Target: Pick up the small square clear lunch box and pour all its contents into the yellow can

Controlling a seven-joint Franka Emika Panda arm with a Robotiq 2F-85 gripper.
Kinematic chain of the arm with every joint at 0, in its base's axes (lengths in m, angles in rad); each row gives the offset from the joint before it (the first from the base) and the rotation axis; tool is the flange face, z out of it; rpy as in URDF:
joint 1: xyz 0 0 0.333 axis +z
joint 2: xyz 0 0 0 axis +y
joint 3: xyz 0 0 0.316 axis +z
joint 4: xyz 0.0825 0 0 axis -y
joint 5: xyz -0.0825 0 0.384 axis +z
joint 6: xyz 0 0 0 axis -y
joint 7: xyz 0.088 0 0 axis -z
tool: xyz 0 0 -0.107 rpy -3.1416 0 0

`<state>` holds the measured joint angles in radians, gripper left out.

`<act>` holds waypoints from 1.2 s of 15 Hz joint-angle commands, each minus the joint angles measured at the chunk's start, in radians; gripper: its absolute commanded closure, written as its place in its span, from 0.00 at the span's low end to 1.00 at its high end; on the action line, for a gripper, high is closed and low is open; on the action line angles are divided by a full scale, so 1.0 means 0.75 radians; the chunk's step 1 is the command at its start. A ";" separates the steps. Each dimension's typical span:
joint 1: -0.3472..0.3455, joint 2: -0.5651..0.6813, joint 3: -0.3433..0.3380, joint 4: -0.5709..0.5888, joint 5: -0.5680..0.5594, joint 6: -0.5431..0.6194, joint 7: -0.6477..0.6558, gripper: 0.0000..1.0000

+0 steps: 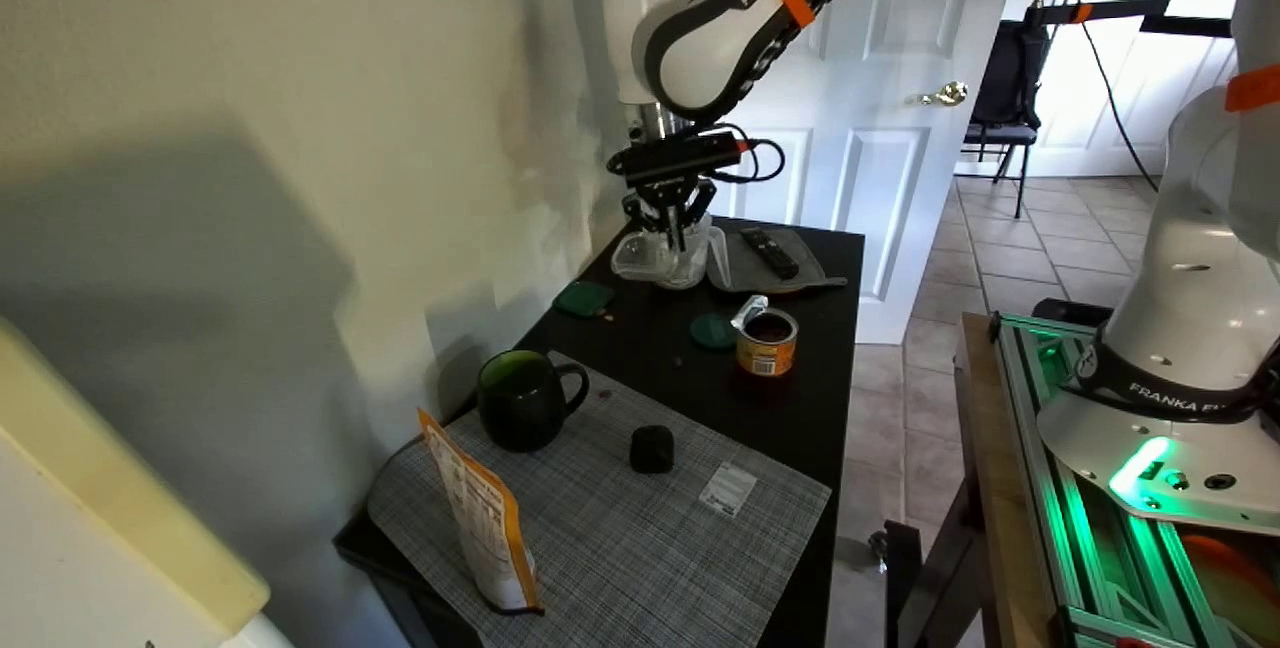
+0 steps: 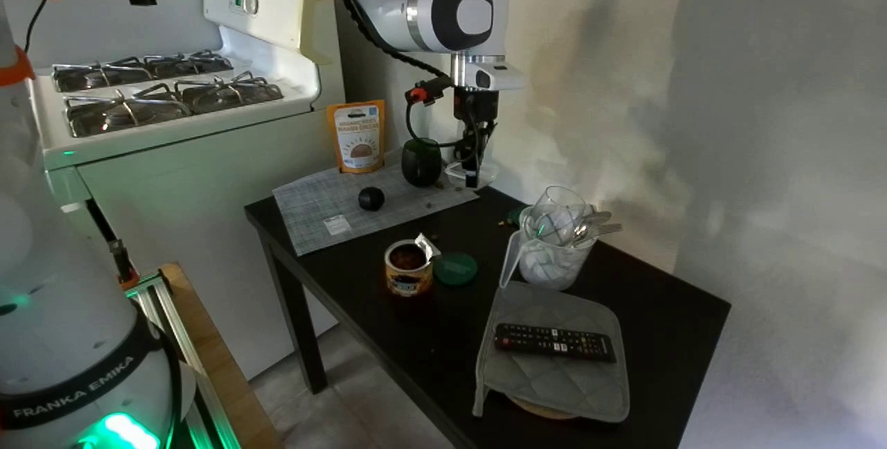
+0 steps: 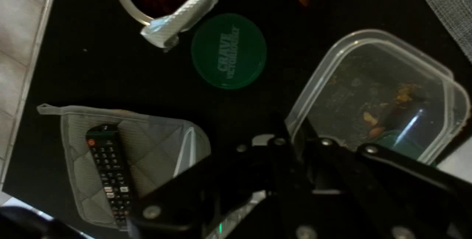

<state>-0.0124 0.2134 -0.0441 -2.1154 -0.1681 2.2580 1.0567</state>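
Observation:
My gripper [image 1: 676,236] is shut on one side wall of the clear lunch box [image 1: 638,256], well above the table. In the wrist view the fingers [image 3: 295,130] pinch the near-left wall of the box [image 3: 332,60]. Its open top faces the camera. A few nut pieces and crumbs show there; I cannot tell whether they are inside or on the table beneath. In an exterior view the box [image 2: 488,172] is partly hidden behind the gripper [image 2: 472,177]. The yellow can [image 2: 409,281] stands upright, apart from the box, its foil lid peeled back. Brownish contents show inside the can [image 3: 127,1].
A green round lid [image 2: 455,269] lies beside the can. A clear jug [image 2: 551,265] holds a glass and cutlery. A grey mitt [image 2: 554,383] bears a remote [image 2: 554,342]. A dark mug [image 1: 520,403] and a pouch [image 1: 480,518] stand on a grey mat near the wall.

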 commanded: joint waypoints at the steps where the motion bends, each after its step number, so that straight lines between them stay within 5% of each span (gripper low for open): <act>1: 0.049 0.177 -0.017 0.107 0.026 0.059 0.075 0.97; 11: 0.056 0.429 -0.020 0.260 0.198 0.193 -0.086 0.97; 18: 0.063 0.535 -0.029 0.358 0.244 0.148 -0.150 0.97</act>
<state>0.0234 0.5741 -0.0525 -1.8866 -0.0228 2.3821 0.9798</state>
